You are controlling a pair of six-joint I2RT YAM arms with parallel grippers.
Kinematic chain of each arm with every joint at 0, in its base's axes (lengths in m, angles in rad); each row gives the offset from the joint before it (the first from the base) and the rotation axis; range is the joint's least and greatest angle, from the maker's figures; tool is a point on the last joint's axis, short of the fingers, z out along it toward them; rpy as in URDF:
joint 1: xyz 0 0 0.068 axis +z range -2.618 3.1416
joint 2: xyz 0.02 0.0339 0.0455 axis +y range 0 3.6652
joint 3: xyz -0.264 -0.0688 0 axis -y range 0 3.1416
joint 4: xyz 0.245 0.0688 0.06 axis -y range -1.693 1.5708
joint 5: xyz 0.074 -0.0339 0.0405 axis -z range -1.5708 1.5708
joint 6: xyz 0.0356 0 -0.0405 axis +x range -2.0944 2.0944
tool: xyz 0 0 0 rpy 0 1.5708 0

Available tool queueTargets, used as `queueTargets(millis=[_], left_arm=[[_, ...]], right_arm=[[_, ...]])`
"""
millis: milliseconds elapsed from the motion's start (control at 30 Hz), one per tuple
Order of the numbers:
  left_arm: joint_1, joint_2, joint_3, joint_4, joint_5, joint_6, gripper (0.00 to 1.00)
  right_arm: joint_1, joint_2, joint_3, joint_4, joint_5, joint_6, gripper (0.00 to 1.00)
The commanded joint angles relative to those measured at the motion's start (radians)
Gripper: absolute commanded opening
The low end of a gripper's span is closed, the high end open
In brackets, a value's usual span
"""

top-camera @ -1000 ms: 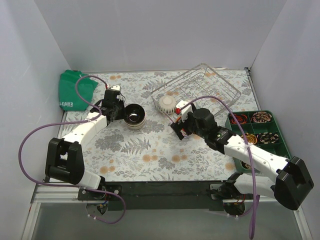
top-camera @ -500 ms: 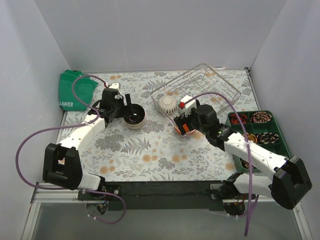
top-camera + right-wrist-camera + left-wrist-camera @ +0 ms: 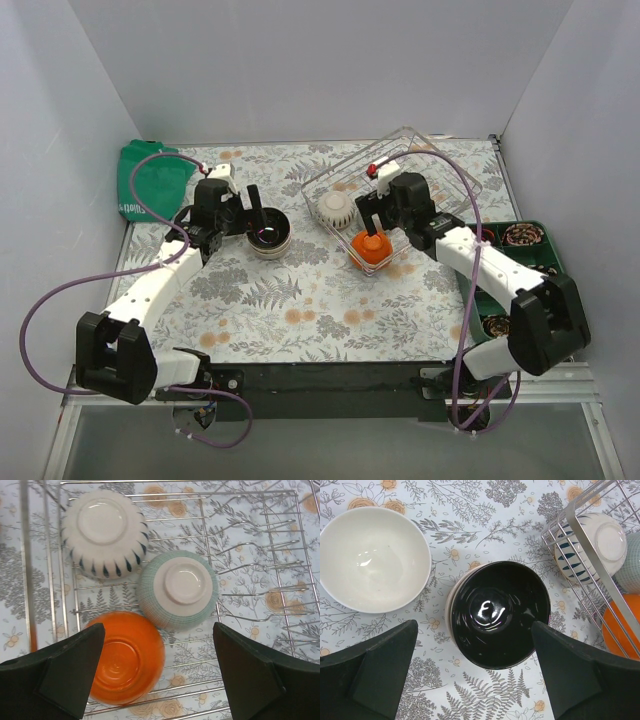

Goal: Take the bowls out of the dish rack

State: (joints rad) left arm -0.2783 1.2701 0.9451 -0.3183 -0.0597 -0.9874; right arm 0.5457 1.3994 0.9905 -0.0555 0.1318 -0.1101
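Observation:
The black-glazed bowl (image 3: pixel 500 612) stands upright, stacked in a pale bowl on the floral cloth, beside an empty white bowl (image 3: pixel 370 557). My left gripper (image 3: pixel 474 630) hangs open just above the black bowl (image 3: pixel 268 236), its fingers (image 3: pixel 375 675) wide on either side and touching nothing. The wire dish rack (image 3: pixel 425 165) holds three upturned bowls: orange (image 3: pixel 125 657), mint green (image 3: pixel 177 590) and white with dark strokes (image 3: pixel 102 532). My right gripper (image 3: pixel 157 627) is open over the rack, above the orange bowl (image 3: pixel 372 250) and the mint one, holding nothing.
A green bag (image 3: pixel 150 180) lies at the back left corner. A dark green compartment tray (image 3: pixel 515 262) of trinkets sits at the right edge. The rack's rim (image 3: pixel 590 550) stands close to the right of the black bowl. White walls enclose the table.
My left gripper opened, let go of the black bowl and drew back slightly. My right arm swung from over the rack's front corner to over the rack's bowls.

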Motion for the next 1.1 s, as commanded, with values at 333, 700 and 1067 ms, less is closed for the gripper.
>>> queueTargets(millis=[333,700,1067], left_arm=[[-0.033,-0.046,-0.015,0.021,-0.031,0.021,0.98],[-0.033,-0.023,-0.016,0.024,-0.012,0.023,0.98],[-0.033,-0.008,-0.019,0.025,-0.008,0.024,0.98]], right_arm=[[-0.116,0.226,0.131,-0.064,0.012,-0.011,0.92],[-0.119,0.374,0.249,-0.060,-0.046,-0.036,0.72],[-0.125,0.380,0.298,-0.023,-0.096,-0.020,0.62]])
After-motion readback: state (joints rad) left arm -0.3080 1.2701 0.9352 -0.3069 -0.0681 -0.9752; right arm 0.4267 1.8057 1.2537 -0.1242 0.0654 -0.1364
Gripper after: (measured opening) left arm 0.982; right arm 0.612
